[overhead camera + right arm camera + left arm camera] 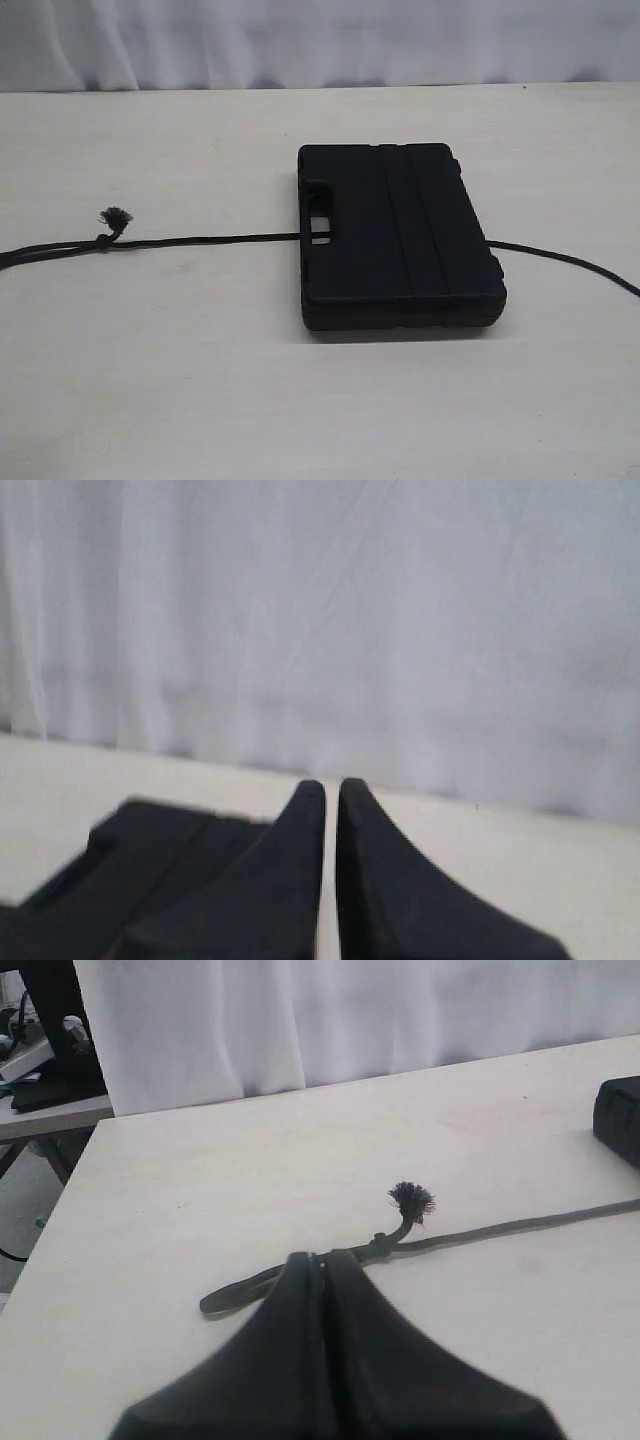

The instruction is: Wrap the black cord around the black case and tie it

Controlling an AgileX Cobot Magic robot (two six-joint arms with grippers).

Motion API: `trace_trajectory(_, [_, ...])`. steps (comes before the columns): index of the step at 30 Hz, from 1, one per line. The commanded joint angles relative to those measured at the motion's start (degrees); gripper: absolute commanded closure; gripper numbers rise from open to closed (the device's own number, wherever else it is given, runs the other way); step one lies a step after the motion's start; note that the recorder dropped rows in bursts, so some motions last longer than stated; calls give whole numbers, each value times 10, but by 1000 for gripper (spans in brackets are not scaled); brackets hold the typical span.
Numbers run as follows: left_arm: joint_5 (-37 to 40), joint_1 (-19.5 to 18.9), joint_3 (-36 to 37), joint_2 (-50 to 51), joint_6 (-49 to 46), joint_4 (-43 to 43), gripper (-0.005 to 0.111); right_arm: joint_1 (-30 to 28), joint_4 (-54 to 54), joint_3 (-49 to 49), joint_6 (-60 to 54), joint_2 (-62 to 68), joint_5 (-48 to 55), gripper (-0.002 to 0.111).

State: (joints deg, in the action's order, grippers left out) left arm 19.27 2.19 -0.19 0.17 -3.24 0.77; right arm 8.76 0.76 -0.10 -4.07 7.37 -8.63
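The black case lies flat on the white table, its handle facing left. The black cord runs through the handle opening, leftward past its knotted, tufted end and off the frame. Another stretch of the cord comes out from under the case's right side. Neither gripper shows in the exterior view. In the left wrist view my left gripper is shut, its tips over the doubled cord near the tuft; a grip does not show. My right gripper is shut and empty beside the case.
A white curtain hangs along the table's far edge. In the left wrist view the table's side edge drops off to the floor, with a dark stand and clutter beyond it. A corner of the case shows there too.
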Motion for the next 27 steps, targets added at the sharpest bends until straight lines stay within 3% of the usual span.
trace_trajectory(1, [-10,5,2,-2,-2,-5,107,0,-16,1,197,-2,-181,104])
trace_trajectory(3, [-10,5,2,-2,-2,-5,107,0,-98,0,319,-2,-200,104])
trace_trajectory(4, [-10,5,2,-2,-2,-5,107,0,-140,-12,320,-2,-205,104])
trace_trajectory(6, [-10,5,2,-2,-2,-3,107,0,-246,-65,356,1,-205,104])
trace_trajectory(8, [-10,5,2,-2,-2,-3,107,0,-377,-151,489,30,-177,104])
trace_trajectory(11, [-10,5,2,-2,-2,-3,107,0,-620,-280,673,111,-25,104])
trace_trajectory(14, [-10,5,2,-2,-2,-3,107,0,-790,-366,747,222,127,87])
trace_trajectory(17, [-10,5,2,-2,-2,-3,107,0,-734,-408,627,326,315,66])
trace_trajectory(19, [-10,5,2,-2,-2,-3,107,0,-493,-492,439,463,457,64])
trace_trajectory(21, [-10,5,2,-2,-2,-3,107,0,-325,-564,291,551,530,64])
trace_trajectory(25, [-8,5,2,-2,-2,-4,107,20,-71,-676,94,666,572,65])
trace_trajectory(27, [-8,5,2,-2,-2,-4,107,78,-75,-697,77,702,547,68])
